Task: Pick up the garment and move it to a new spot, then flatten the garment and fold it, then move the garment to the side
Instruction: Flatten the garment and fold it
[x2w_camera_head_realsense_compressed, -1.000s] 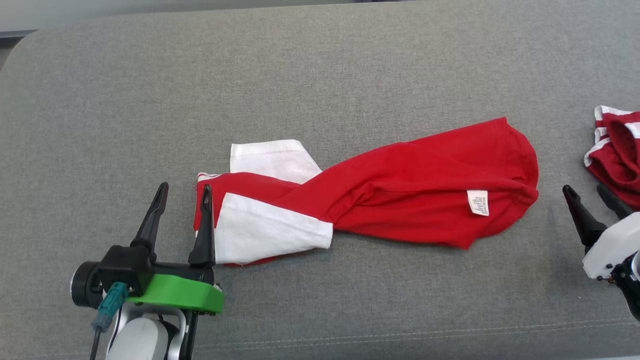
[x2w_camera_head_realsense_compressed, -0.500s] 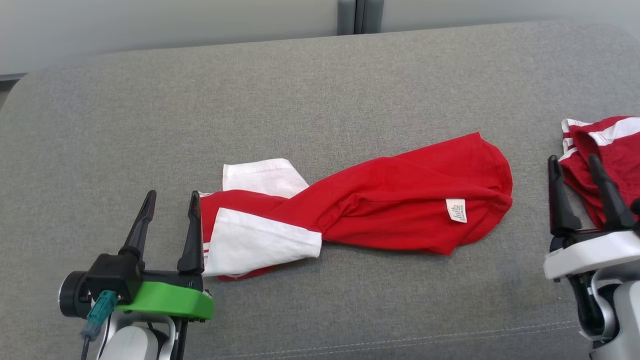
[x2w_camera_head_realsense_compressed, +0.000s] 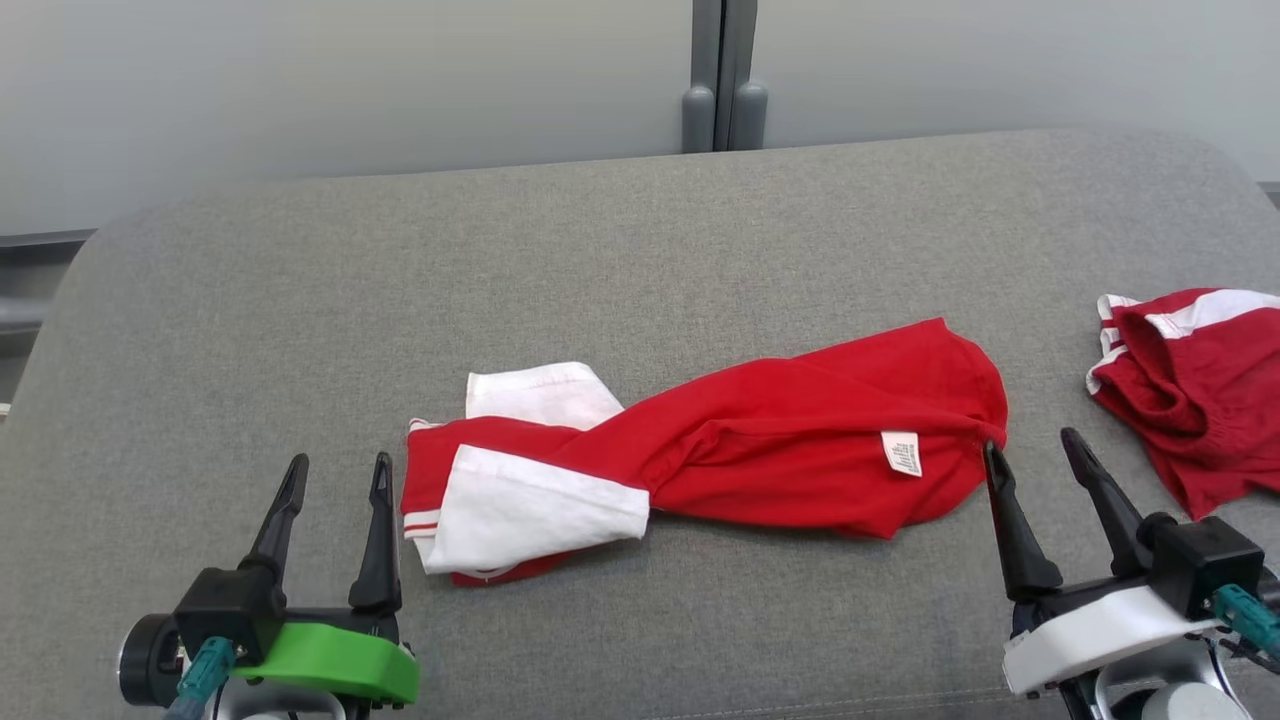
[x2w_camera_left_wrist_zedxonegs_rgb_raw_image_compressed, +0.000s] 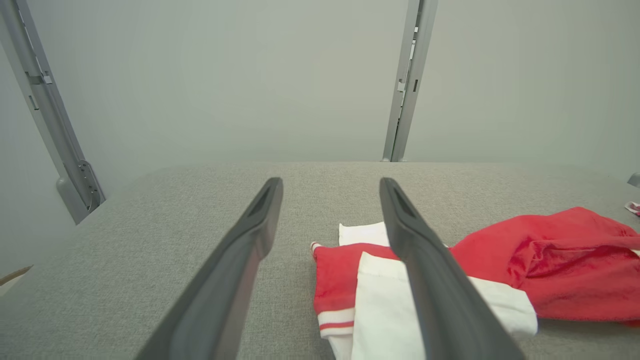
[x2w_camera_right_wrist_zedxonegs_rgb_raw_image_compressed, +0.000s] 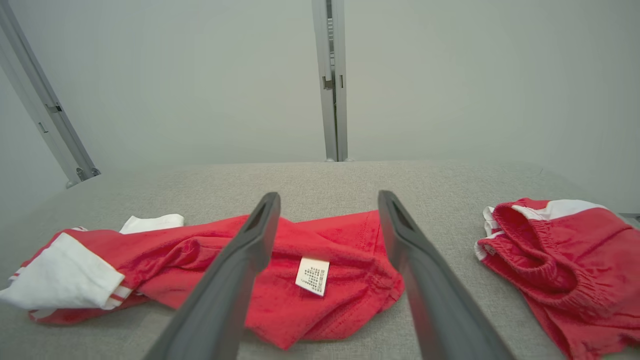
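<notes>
A twisted red-and-white garment (x2w_camera_head_realsense_compressed: 780, 460) lies across the middle of a grey cushion (x2w_camera_head_realsense_compressed: 600, 250). In the head view its white end points toward 9 o'clock. Its red end, which bears a small white label (x2w_camera_head_realsense_compressed: 901, 453), points toward 3 o'clock.

The left gripper (x2w_camera_head_realsense_compressed: 340, 460) sits at 8 o'clock, fingers spread wide and holding nothing, with its inner finger just beside the white end. The right gripper (x2w_camera_head_realsense_compressed: 1030, 442) stands at 4 o'clock, likewise wide apart and empty. One of its fingertips is at the edge of the red end, but held well above the cloth, not touching it.

Red shorts (x2w_camera_head_realsense_compressed: 1190, 390) with white trim lie bunched at 3 o'clock near the cushion's edge, apart from the garment. A pale wall with a grey post (x2w_camera_head_realsense_compressed: 722, 80) rises at 12 o'clock behind the cushion.
</notes>
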